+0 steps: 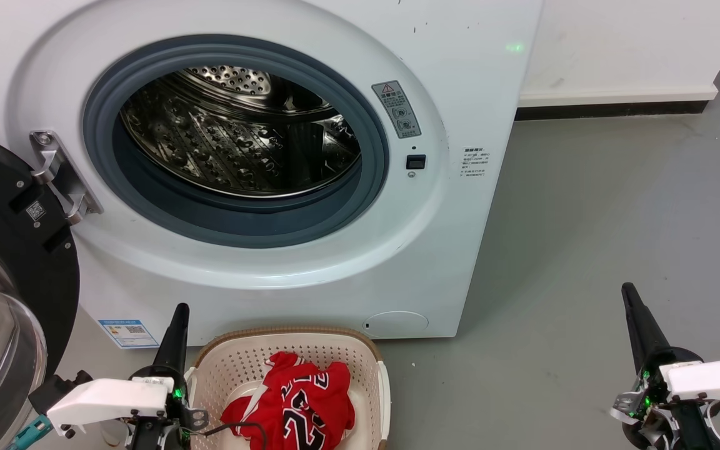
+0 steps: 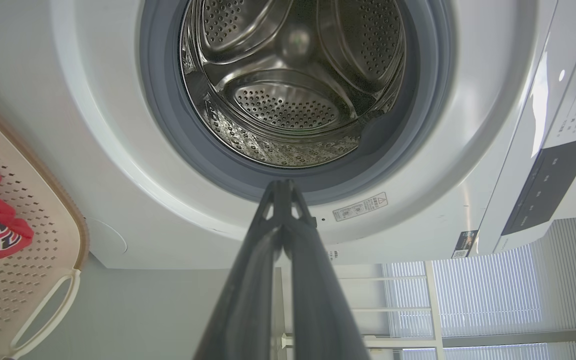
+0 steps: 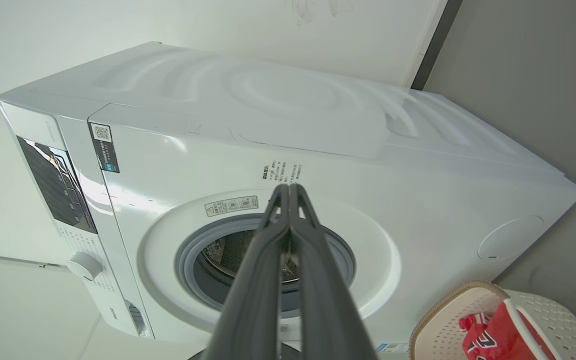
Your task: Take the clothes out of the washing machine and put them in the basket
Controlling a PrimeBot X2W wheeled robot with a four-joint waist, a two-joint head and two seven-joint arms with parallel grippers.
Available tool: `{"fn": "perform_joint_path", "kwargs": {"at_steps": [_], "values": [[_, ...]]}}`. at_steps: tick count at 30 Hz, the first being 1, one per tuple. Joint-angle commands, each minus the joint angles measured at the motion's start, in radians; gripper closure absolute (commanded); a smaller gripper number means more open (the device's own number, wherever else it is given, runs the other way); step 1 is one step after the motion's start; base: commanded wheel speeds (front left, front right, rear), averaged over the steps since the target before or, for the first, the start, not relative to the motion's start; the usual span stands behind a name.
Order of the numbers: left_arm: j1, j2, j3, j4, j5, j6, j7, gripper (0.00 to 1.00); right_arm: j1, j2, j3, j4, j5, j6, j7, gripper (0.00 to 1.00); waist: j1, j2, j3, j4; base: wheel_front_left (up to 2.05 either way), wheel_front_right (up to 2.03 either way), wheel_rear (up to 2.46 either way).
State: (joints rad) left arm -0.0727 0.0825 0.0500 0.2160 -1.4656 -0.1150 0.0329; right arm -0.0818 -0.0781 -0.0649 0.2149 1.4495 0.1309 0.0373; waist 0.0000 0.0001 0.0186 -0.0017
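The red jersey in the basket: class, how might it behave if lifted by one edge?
Probably floppy: the red jersey lies crumpled in folds, so it should drape. Likely light: it looks thin. Unlikely to roll: it sits slumped in the basket.

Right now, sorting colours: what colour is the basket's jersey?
Red jersey, white-and-black numbers; head view best.

White washing machine (image 1: 310,269), door open, steel drum bare. Cream basket (image 1: 235,359) on floor before it, holding crumpled red clothes (image 1: 294,403).
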Motion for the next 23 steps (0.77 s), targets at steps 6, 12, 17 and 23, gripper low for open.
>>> {"fn": "perform_joint_path", "kwargs": {"at_steps": [6, 12, 17, 23], "values": [[-0.023, -0.001, 0.011, 0.008, -0.062, -0.009, 0.019, 1.0, -0.022, -0.001, -0.006, 0.009, 0.066, 0.0, 0.017, 1.0, 0.0, -0.0001, -0.004, 0.0, 0.0, 0.0, 0.0], [-0.03, -0.002, 0.016, 0.016, -0.105, -0.013, 0.031, 1.0, -0.026, 0.001, -0.009, 0.017, 0.114, 0.0, 0.03, 1.0, 0.0, -0.0001, -0.008, 0.001, 0.0, 0.0, 0.0], [-0.035, -0.004, 0.021, 0.023, -0.14, -0.016, 0.041, 1.0, -0.027, 0.002, -0.012, 0.023, 0.151, 0.0, 0.04, 1.0, 0.0, -0.0001, -0.011, 0.001, 0.0, 0.0, 0.0], [-0.039, -0.005, 0.027, 0.029, -0.181, -0.018, 0.052, 1.0, -0.028, 0.004, -0.015, 0.031, 0.194, 0.0, 0.051, 1.0, 0.0, -0.0001, -0.015, 0.002, 0.0, 0.0, 0.0]]}}
